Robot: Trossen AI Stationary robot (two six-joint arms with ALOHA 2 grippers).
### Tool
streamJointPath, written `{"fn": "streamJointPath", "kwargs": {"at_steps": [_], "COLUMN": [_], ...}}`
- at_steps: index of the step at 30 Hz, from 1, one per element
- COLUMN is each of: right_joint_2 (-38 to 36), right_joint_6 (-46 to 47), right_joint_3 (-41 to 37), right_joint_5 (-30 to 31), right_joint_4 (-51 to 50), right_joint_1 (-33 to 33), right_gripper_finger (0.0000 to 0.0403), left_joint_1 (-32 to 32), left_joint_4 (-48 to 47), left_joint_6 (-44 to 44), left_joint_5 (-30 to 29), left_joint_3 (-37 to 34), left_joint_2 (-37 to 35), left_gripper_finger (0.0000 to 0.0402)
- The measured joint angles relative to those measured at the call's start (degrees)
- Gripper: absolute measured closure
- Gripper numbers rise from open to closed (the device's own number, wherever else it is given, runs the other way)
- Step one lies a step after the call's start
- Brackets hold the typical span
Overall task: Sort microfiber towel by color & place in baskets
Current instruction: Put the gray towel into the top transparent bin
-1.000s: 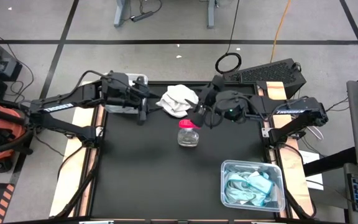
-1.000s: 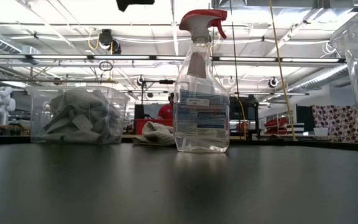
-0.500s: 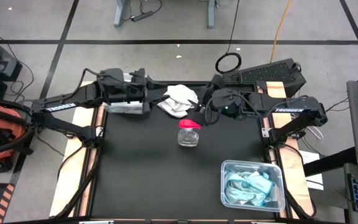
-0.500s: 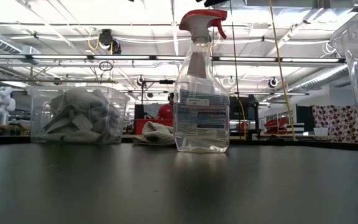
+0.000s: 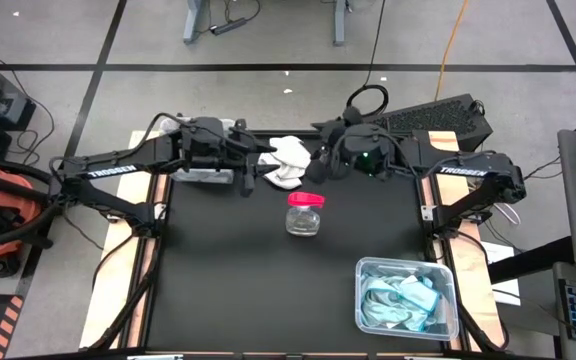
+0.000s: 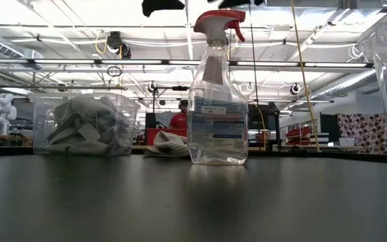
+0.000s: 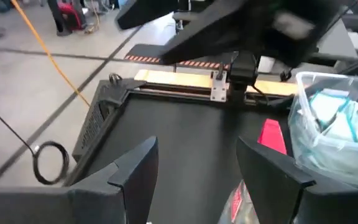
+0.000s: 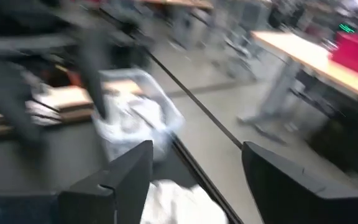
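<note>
Both arms just shuffled at the far edge of the table. In the overhead view the left gripper (image 5: pixel 251 168) has swung back toward the middle and now sits just at 9 o'clock of the white towel (image 5: pixel 288 162), after being pulled back over its own bin half a second ago. The right gripper (image 5: pixel 320 160) has gone the other way, shifting up and in toward the far edge, so it's now right at the towel's 3 o'clock. So the towel is basically bracketed by both of them.

Neither is holding anything. In each wrist view the two dark fingers stand well apart with nothing gripped between them. The right wrist view is pretty smeared, but I think that's the white towel (image 8: pixel 176 205) just ahead of its fingers.

The towel itself looks like it hasn't budged, still bunched up at 12 o'clock of the spray bottle (image 5: pixel 304 213). The left basket (image 5: pixel 226 130) with the white/grey ones is under the left arm at the towel's 9 o'clock. The right basket (image 5: pixel 368 268) with the light blue ones is way off at 5 o'clock.

My read: last white towel, about to get grabbed, then it goes left
</note>
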Motion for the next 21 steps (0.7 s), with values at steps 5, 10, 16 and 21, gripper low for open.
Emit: {"fn": "streamJointPath", "kwargs": {"at_steps": [5,10,16,21], "right_joint_2": [0.30,0.32,1.47,3.50], "right_joint_6": [4.19,4.52,0.29,-1.21], "right_joint_3": [0.00,0.00,-3.13,-7.70], "right_joint_5": [4.49,4.30,-11.63,-29.56], "right_joint_4": [-4.03,-6.72,-5.37,8.72], "right_joint_1": [-1.67,-3.00,-7.82,-11.36], "right_gripper_finger": [0.0165,0.0165,0.0165,0.0165], "left_joint_1": [0.92,2.78,4.60,2.61], "left_joint_4": [4.67,12.76,3.61,-11.47], "left_joint_6": [7.05,8.08,-0.26,-7.33], "left_joint_5": [-0.49,-4.48,-8.86,-9.22], "left_joint_3": [0.00,0.02,0.04,-0.09], "left_joint_2": [-0.08,-0.18,-0.18,3.17], "left_gripper_finger": [0.0181,0.0181,0.0181,0.0181]}}
